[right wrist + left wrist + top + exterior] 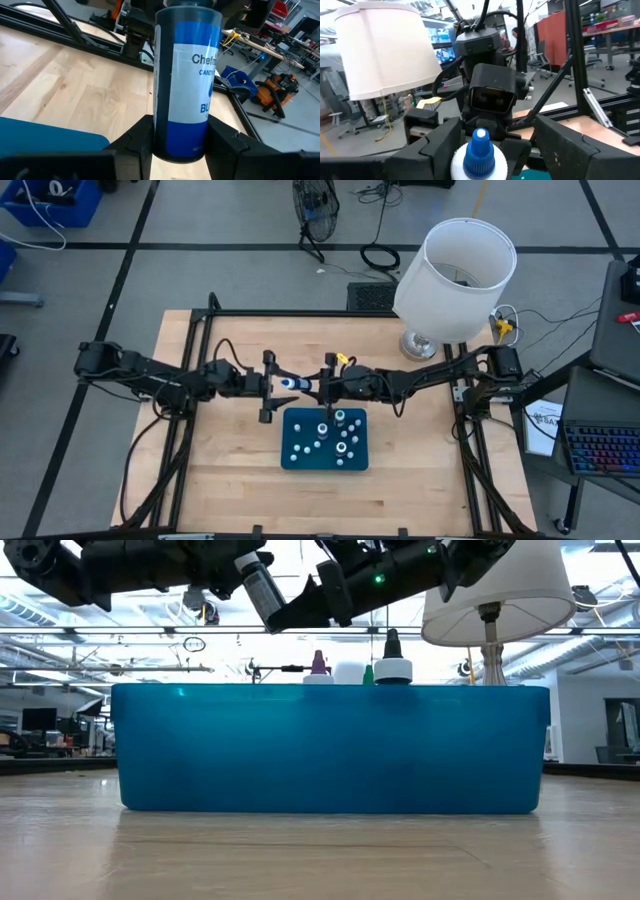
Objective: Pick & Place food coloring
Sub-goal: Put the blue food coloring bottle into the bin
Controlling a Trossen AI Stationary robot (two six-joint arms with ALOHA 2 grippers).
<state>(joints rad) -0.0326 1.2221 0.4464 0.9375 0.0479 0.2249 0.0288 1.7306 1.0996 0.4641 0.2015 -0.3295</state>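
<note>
A food coloring bottle (291, 383) with a dark body, blue label, white cap and blue tip hangs in the air just beyond the far edge of the teal tray (300, 460). My right gripper (318, 385) is shut on it. My left gripper (275, 385) faces it from the table's left, open, with a finger on each side of the capped end (480, 150). Several more small bottles stand upright in the tray; their tips (392, 655) rise above its rim. My right gripper pinches the bottle's bottom end (180, 142) between its two fingers (137, 140), coming about level from the table's right, in line with the bottle. The bottle is lifted clear and lies slanted, its cap (246, 562) higher and pointing toward my left gripper. My left gripper's fingers (440, 140) flank the cap; whether they touch it I cannot tell.
A lamp with a large white shade (455, 280) stands at the table's far right corner. Black frame rails (300, 313) run along the table's far edge and both sides. Bare wood lies to the left, right and near side of the tray.
</note>
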